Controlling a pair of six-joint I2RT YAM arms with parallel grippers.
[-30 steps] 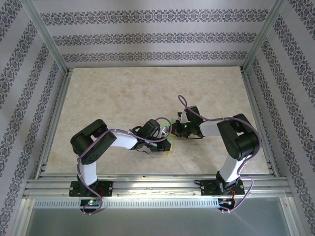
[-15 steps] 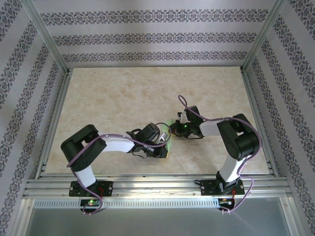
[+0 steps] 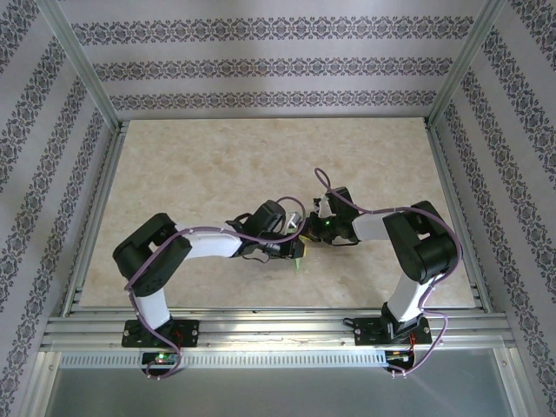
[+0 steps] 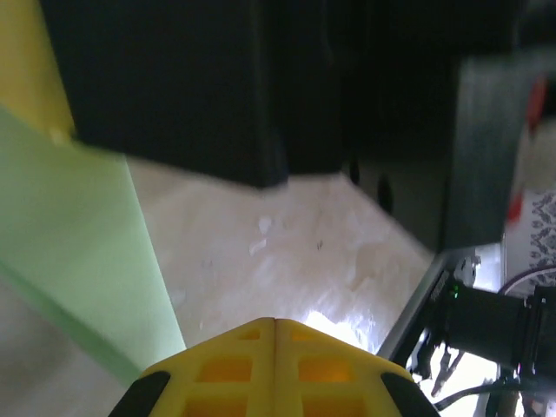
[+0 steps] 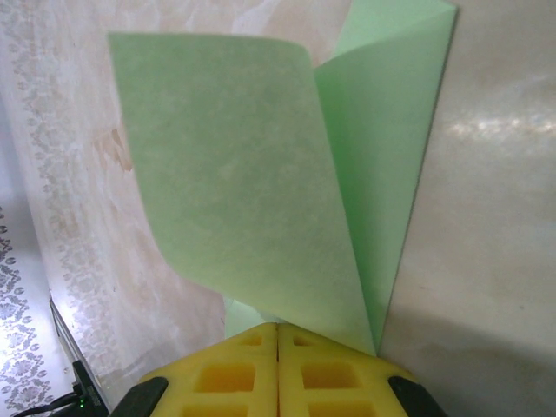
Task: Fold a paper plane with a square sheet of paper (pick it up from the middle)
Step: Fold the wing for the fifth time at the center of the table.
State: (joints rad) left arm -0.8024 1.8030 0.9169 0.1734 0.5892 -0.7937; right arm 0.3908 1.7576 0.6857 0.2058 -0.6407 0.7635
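**Two arms meet over a half-folded green sheet**

The pale green sheet of paper (image 5: 261, 174) is folded over on itself, one flap curling up from a creased, pointed panel. From above, only a green tip (image 3: 298, 259) shows, towards the near edge of the marbled surface (image 3: 191, 174), about midway between its left and right edges. The right tool (image 5: 278, 334) has its yellow pads pressed together on the sheet's lower end. The left tool (image 4: 275, 326) is closed too, with the paper (image 4: 69, 243) running just beside its pads (image 4: 226, 369). Whether it grips the sheet cannot be told.
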